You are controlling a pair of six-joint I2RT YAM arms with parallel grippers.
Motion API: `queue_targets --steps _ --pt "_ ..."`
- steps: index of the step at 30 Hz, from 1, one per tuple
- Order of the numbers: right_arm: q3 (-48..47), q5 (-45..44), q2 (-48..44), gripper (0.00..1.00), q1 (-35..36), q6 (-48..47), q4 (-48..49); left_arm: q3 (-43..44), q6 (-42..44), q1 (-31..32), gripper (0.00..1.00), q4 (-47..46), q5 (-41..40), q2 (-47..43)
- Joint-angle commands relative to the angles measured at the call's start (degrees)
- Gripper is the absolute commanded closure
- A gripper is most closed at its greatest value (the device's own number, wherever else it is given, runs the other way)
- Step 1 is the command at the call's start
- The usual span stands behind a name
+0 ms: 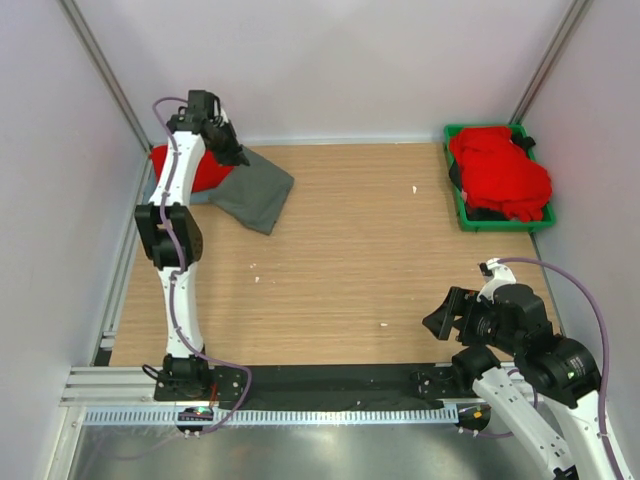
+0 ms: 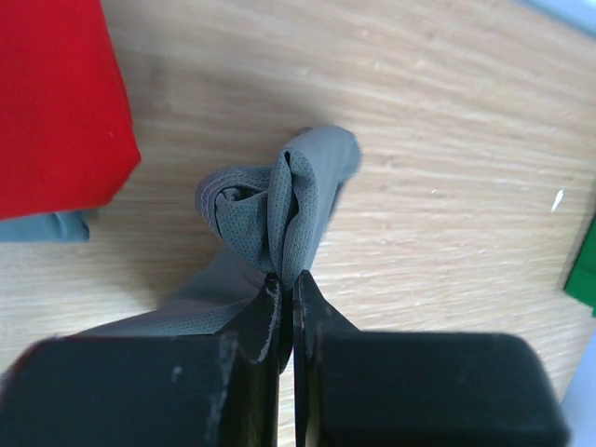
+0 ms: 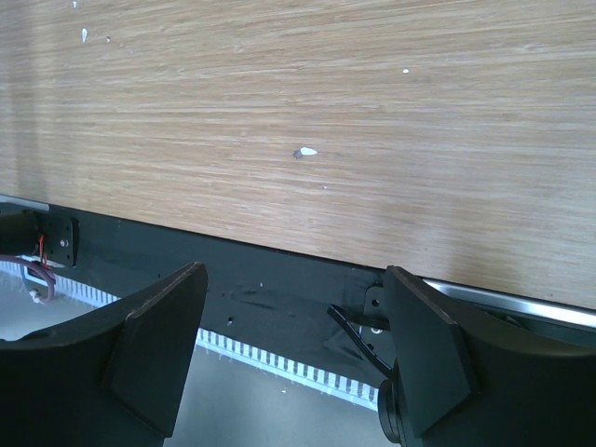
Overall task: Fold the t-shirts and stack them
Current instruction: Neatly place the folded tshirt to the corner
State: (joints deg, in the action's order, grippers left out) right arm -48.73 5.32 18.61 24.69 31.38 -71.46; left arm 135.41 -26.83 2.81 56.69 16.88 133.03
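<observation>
Top external: at the far left of the desk (image 1: 350, 250), the left pincer (image 1: 228, 145) meets the grey t-shirt (image 1: 255, 195), just beside a red t-shirt (image 1: 200, 172). More red t-shirts (image 1: 500, 175) are heaped in the green bin (image 1: 466, 218). Left wrist: the jaws are clamped on a bunched grey fold. Right wrist: the right pincer (image 3: 293, 277) gapes over bare desk.

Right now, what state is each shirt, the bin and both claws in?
grey t-shirt: bunched fold pinched, rest hanging from the claw.
left claw: shut on that fold.
red t-shirt: folded flat, untouched.
green bin: holds red shirts, heaped unfolded.
right claw: open, empty.
</observation>
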Motion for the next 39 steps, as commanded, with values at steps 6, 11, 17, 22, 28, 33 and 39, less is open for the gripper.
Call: queue_targets --steps 6,11,17,22,28,33,39 --pt "-0.75 0.74 0.37 0.17 0.19 -1.32 0.89 8.46 -3.93 -2.63 1.00 -3.15 2.89 -0.40" --pt "-0.66 0.74 0.46 0.17 0.19 -1.32 1.15 11.00 -6.30 -5.71 1.00 -6.15 4.91 -0.32" --pt "-0.40 0.74 0.72 0.17 0.19 -1.23 1.41 13.74 -11.13 -8.61 1.00 -9.83 8.25 -0.58" --pt "-0.31 0.83 1.16 0.17 0.19 -1.40 1.59 13.30 -12.72 -10.80 1.00 -12.47 9.57 -1.98" --pt "-0.31 0.92 1.78 0.17 0.19 -1.40 1.50 12.24 -15.79 -14.49 1.00 -16.25 12.38 -2.08" --pt "-0.14 0.74 2.13 0.17 0.19 -1.05 1.85 12.15 -16.77 -16.17 1.00 -17.14 12.47 -1.90" --pt "-0.58 -0.40 2.48 0.17 0.27 -1.05 1.33 12.42 -16.24 -17.22 1.00 -16.43 12.38 -0.76"
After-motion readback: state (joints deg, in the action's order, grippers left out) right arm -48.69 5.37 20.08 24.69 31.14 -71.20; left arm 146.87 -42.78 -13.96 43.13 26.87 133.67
